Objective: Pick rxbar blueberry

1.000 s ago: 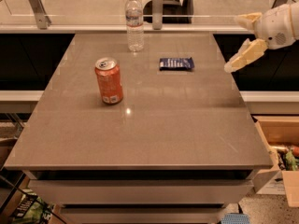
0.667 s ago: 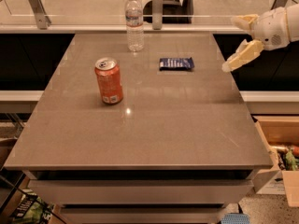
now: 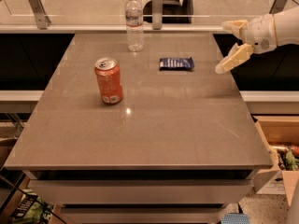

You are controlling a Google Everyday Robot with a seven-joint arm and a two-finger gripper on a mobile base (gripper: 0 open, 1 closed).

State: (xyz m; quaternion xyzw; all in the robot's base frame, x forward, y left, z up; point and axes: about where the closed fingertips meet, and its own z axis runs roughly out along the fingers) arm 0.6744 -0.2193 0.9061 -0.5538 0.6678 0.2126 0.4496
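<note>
We see the rxbar blueberry (image 3: 176, 63) lying flat on the table's (image 3: 177, 134) far half, left of our gripper (image 3: 222, 48). The gripper hovers over the right edge, its fingers spread apart and holding nothing. The orange can (image 3: 109, 80) and the water bottle (image 3: 134, 22) stand on the bar's other side, away from the gripper.

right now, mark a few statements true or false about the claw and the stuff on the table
1. The claw grips the rxbar blueberry. False: it is open by the right edge of the table, apart from the bar.
2. The rxbar blueberry lies flat on the table. True.
3. The orange soda can lies on its side. False: it stands upright.
4. The water bottle stands upright near the table's far edge. True.
</note>
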